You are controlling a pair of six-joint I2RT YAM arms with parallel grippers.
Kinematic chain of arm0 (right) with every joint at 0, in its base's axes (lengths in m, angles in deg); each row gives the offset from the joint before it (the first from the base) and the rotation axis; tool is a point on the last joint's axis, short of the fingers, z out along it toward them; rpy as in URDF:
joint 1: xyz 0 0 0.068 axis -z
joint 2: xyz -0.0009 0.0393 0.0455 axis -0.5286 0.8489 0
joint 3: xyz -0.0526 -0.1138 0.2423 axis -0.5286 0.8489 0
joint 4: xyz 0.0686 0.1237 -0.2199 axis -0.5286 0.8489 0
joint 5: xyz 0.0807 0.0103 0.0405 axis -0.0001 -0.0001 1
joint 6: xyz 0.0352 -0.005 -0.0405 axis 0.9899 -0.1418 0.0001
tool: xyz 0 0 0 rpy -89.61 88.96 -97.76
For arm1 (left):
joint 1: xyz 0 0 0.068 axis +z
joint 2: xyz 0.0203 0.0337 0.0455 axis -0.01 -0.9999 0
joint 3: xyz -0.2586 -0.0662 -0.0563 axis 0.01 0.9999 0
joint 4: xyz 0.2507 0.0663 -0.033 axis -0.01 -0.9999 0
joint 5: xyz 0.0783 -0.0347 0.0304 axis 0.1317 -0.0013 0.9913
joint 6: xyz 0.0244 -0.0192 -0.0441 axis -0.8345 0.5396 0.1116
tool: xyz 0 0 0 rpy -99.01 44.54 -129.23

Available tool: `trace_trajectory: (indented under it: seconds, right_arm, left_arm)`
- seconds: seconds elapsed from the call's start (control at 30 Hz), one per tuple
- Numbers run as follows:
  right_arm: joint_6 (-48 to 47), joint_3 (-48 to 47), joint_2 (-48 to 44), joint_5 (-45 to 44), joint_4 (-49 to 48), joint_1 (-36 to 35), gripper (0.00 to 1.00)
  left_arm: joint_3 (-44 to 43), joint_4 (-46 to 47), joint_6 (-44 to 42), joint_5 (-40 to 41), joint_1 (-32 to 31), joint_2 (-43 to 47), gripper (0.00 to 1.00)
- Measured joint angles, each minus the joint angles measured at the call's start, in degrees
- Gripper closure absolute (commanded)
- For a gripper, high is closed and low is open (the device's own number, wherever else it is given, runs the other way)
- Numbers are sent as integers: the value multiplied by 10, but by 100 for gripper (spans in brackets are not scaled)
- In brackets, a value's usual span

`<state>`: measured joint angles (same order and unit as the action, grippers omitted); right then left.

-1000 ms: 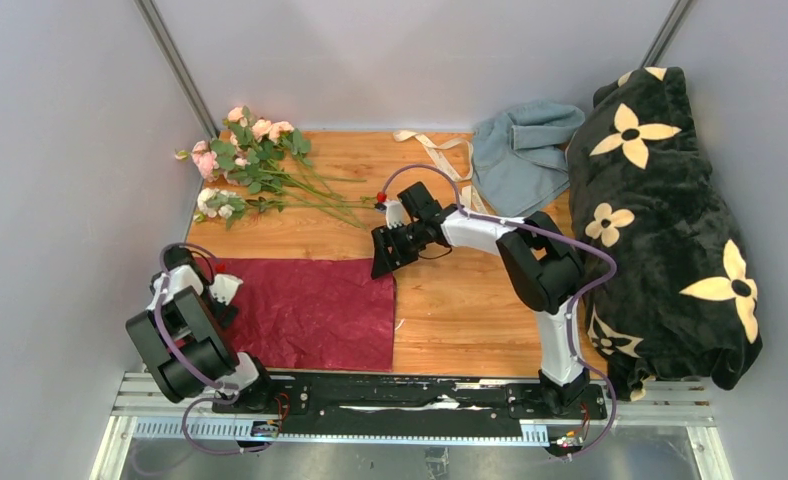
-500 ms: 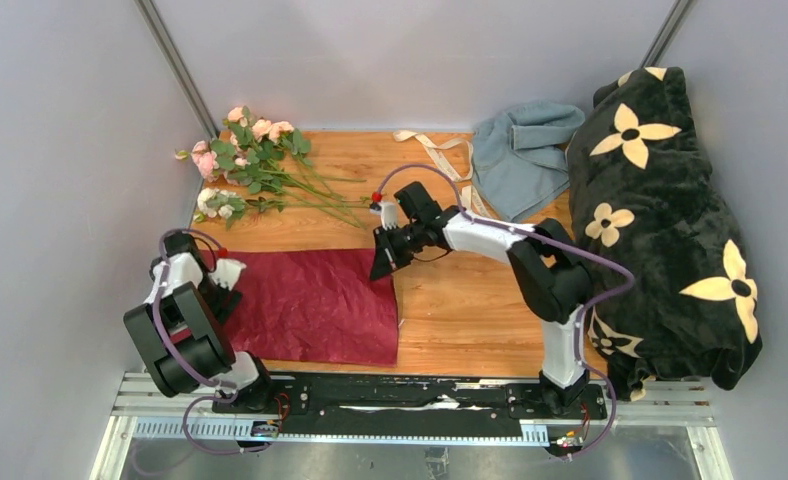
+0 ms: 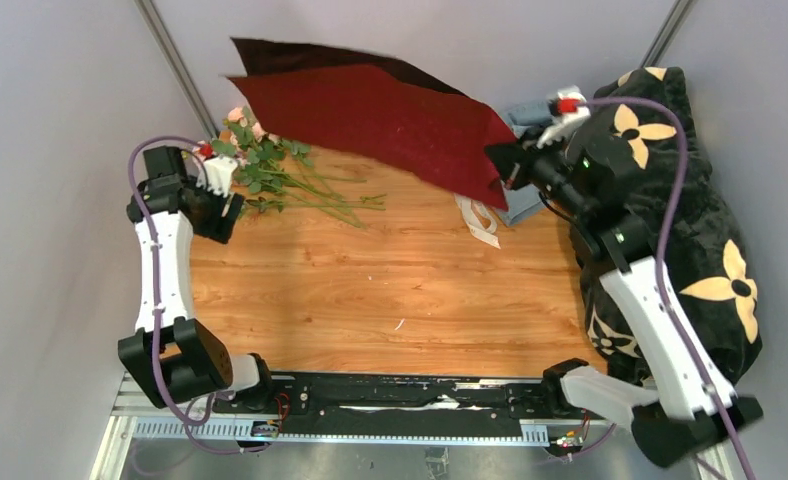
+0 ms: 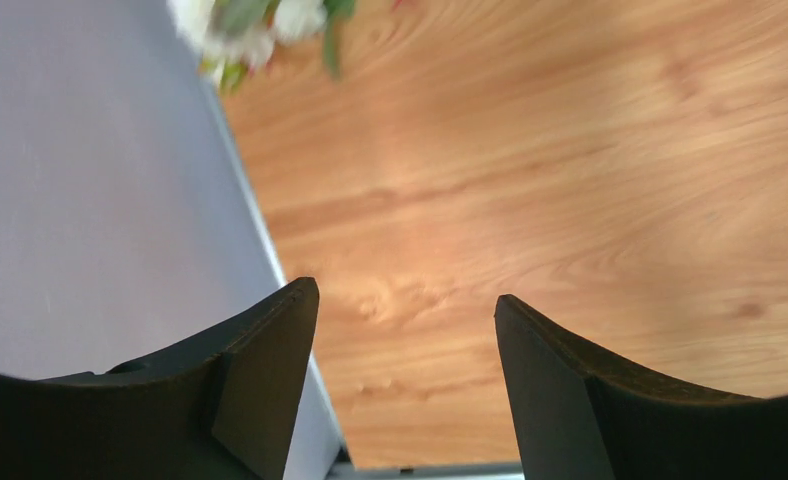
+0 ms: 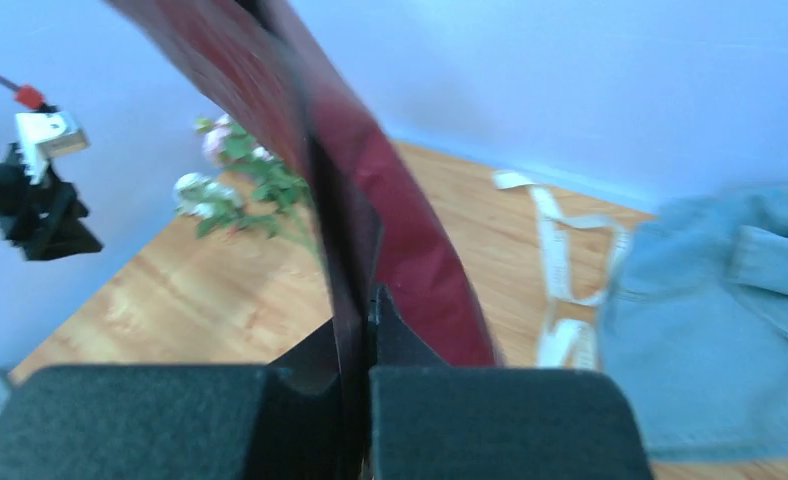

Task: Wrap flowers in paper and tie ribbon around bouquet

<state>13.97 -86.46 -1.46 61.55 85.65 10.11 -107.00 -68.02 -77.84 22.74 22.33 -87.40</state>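
The dark red paper (image 3: 370, 115) hangs in the air over the back of the table, pinched at its right corner by my right gripper (image 3: 498, 175), which is shut on it. The right wrist view shows the paper (image 5: 390, 220) clamped edge-on between the closed jaws of that gripper (image 5: 355, 305). The flowers (image 3: 270, 170) lie at the back left, pink and cream heads towards the wall. My left gripper (image 3: 220, 212) hovers open and empty just left of them; the flowers (image 4: 250, 25) show beyond this gripper (image 4: 405, 300). The cream ribbon (image 3: 480, 215) lies below the paper's held corner.
A grey-blue cloth (image 5: 720, 320) lies at the back right, partly hidden behind the paper and my right arm. A black blanket with cream flower prints (image 3: 670, 200) fills the right side. The left wall (image 4: 90, 200) stands close to my left gripper.
The paper lay flat at the front left; my right gripper shut on its corner and swept it up to the back right. My left arm swung from the front left back to the flowers.
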Motion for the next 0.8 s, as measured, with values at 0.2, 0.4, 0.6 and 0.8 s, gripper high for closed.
trace_trajectory:
  seconds: [0.2,0.4,0.6,0.8]
  right_arm:
    - [-44,112,-113,-181,-30,-30,100]
    - [-92,265,-66,-325,-86,-223,100]
    - [-72,373,33,-356,-150,-332,100]
    - [-31,353,143,-321,-198,-370,100]
  left_arm:
    - [-81,-16,71,-29,-150,-29,21]
    - [-178,-20,135,-131,-254,-106,13]
    - [-203,-11,181,-192,-264,-239,1]
    - [-135,-25,194,-263,-269,-294,0]
